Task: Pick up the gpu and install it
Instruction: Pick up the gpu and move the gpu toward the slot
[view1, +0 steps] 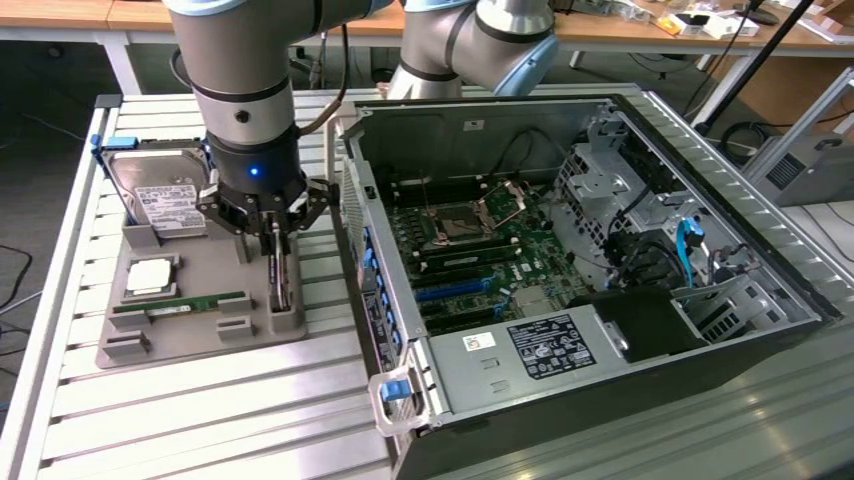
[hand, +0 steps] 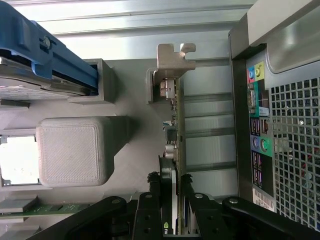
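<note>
The gpu (view1: 276, 272) stands on edge in a slot at the exterior view's right side of the grey holder tray (view1: 180, 345). It is a thin dark card; in the wrist view the gpu (hand: 175, 125) ends in a silvery bracket (hand: 172, 57). My gripper (view1: 274, 238) hangs straight down over it. In the wrist view the gripper (hand: 170, 182) has its black fingers (hand: 151, 200) pressed on both faces of the card's upper edge. The card still sits in its slot.
On the same tray stand a silver hard drive in a blue frame (view1: 158, 195), a square chip (view1: 150, 277) and a green RAM stick (view1: 180, 303). The open computer case (view1: 400, 390) lies close on the exterior view's right, its motherboard (view1: 467, 245) exposed. A second arm (view1: 481, 45) stands behind.
</note>
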